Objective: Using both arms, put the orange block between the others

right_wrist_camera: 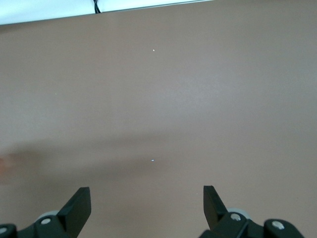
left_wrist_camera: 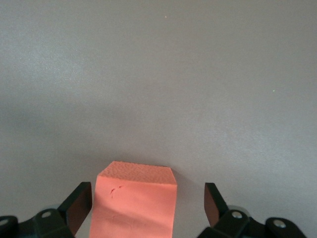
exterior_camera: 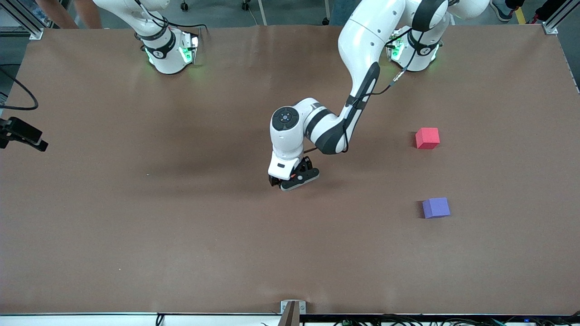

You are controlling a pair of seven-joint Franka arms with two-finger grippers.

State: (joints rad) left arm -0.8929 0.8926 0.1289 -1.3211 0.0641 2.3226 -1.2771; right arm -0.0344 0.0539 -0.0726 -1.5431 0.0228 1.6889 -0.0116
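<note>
Your left gripper [left_wrist_camera: 148, 208] straddles the orange block [left_wrist_camera: 136, 201] mid-table, jaws wide and not yet gripping, ready to carry it between the red [exterior_camera: 427, 137] and purple cubes [exterior_camera: 436, 208]; the right gripper [right_wrist_camera: 147, 208] waits open.

An orange block [left_wrist_camera: 134, 203], matte and faintly scuffed, is seen between black fingers [left_wrist_camera: 79, 204]. A red-pink cube [exterior_camera: 427, 138] and a purple-blue cube [exterior_camera: 436, 208] are shown on a plain brown table [exterior_camera: 136, 226]. The arms [exterior_camera: 358, 68] are coloured white with black joint bands, and green light is given off at their bases [exterior_camera: 183, 54].
</note>
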